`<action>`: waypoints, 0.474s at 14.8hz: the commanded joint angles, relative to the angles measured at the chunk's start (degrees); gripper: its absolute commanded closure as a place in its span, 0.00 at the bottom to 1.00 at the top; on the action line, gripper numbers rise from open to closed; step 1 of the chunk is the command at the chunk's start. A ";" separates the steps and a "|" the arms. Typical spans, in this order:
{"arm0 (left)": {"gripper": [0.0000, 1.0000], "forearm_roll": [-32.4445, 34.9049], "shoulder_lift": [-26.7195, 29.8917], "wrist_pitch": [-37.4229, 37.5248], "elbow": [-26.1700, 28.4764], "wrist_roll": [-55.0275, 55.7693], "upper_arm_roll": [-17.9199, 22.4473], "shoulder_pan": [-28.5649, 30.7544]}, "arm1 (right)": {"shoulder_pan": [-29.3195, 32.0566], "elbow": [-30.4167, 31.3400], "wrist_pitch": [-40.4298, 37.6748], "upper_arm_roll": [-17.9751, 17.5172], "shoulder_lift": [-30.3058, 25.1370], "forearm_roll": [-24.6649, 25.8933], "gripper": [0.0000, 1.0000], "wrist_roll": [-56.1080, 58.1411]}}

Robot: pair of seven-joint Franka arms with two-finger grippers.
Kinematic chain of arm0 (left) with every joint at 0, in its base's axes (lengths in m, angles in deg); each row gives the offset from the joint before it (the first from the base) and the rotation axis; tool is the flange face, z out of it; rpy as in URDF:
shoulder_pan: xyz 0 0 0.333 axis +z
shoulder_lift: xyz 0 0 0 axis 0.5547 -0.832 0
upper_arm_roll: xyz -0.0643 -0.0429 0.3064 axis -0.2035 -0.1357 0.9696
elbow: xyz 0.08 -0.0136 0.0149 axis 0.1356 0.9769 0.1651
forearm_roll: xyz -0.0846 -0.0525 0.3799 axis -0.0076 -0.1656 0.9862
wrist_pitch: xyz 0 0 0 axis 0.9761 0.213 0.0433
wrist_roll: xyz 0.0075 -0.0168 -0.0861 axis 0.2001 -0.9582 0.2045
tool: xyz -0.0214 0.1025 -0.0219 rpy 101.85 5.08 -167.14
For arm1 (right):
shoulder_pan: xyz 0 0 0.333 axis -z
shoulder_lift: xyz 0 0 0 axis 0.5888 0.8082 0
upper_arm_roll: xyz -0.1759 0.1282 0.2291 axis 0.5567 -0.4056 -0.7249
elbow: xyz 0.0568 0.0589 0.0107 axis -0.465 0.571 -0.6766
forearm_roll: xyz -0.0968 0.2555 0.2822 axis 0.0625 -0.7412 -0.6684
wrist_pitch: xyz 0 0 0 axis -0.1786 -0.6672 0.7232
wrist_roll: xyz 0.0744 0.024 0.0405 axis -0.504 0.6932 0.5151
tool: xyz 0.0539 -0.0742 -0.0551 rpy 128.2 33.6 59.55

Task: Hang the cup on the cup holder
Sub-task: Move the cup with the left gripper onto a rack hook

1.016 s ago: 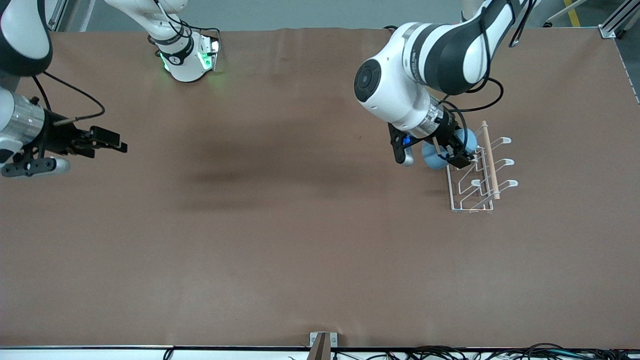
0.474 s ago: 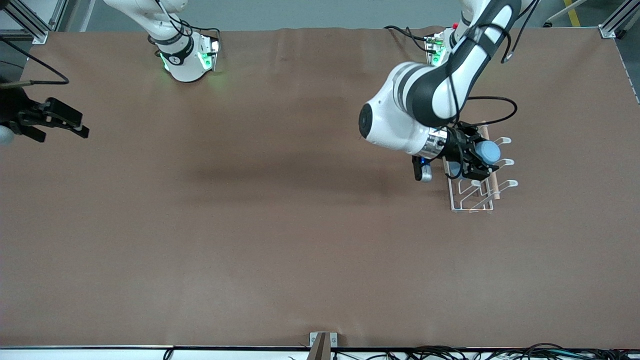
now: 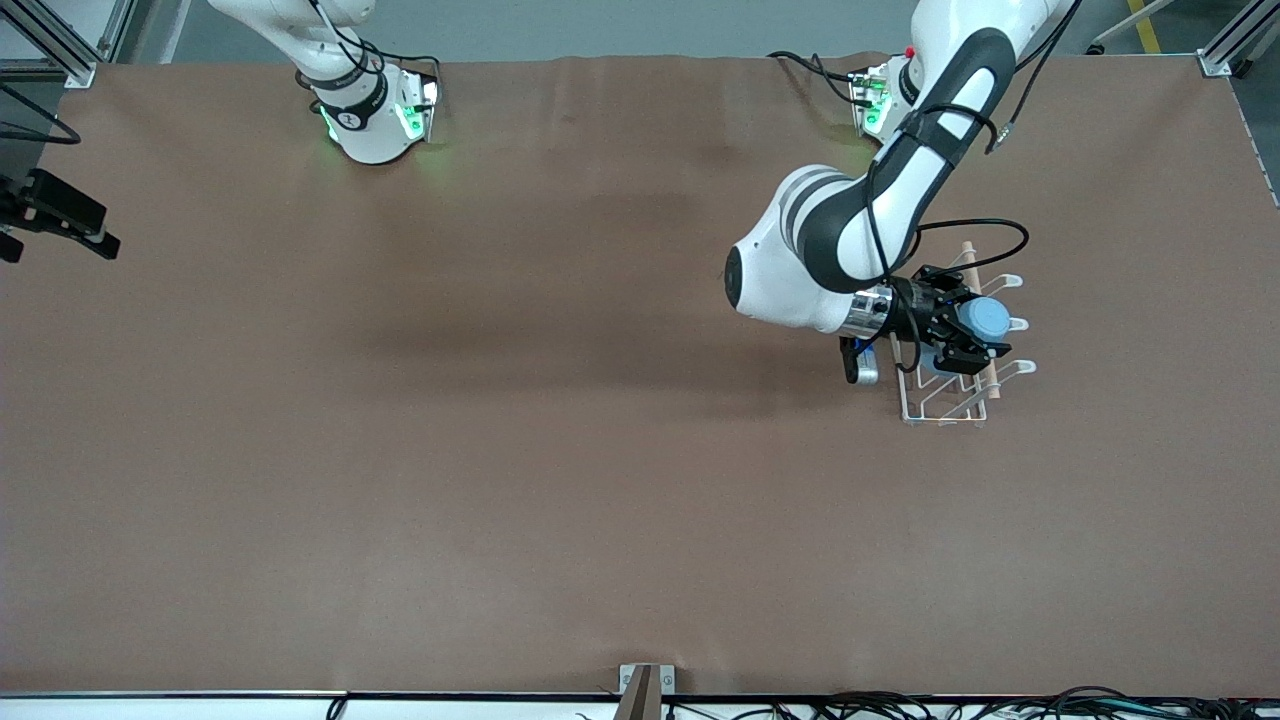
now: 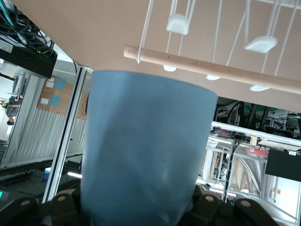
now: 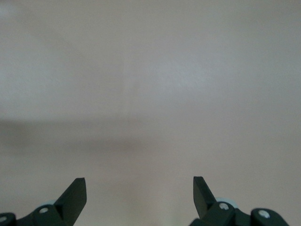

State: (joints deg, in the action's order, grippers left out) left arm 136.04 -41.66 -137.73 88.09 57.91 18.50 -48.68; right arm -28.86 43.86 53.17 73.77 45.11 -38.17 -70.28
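The light-blue cup (image 3: 988,319) is held in my left gripper (image 3: 966,335), which is shut on it over the white wire cup holder (image 3: 950,400) at the left arm's end of the table. The cup is upside down, just above the holder's wooden rod (image 3: 976,290) and next to its prongs (image 3: 1012,281). In the left wrist view the cup (image 4: 143,146) fills the middle, with the rod (image 4: 211,70) and white prong tips (image 4: 178,22) close past it. My right gripper (image 5: 139,188) is open and empty; it waits at the table's edge (image 3: 70,222) at the right arm's end.
The brown table (image 3: 560,480) is bare around the holder. The right arm's base (image 3: 375,120) and the left arm's base (image 3: 880,100) stand along the table's edge farthest from the front camera. Cables lie along the nearest edge.
My left gripper has carried the cup over the holder, from beside the rod to above the prongs, holding it upside down. My right arm has drawn back toward the table's edge.
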 commanded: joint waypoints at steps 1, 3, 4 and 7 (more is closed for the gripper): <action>0.51 2.34 -0.88 0.91 0.51 0.43 -0.37 1.28 | -0.62 0.58 -2.65 0.40 -2.01 1.33 0.00 -1.52; 0.51 2.61 -2.37 0.82 0.25 0.87 -0.46 1.98 | -1.50 1.20 -2.56 2.68 -2.45 0.71 0.00 -1.43; 0.51 2.61 -3.16 0.82 0.25 1.92 -0.37 1.98 | -2.03 1.46 -2.65 2.95 -2.54 0.71 0.00 -1.52; 0.50 2.61 -4.75 0.64 0.16 2.81 -0.46 2.16 | -2.30 3.40 -1.86 3.22 -3.42 0.19 0.00 -1.52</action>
State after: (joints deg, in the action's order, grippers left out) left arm 137.17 -45.57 -137.71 88.36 60.29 18.57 -46.85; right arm -30.05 44.22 50.49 76.19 43.83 -37.99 -70.85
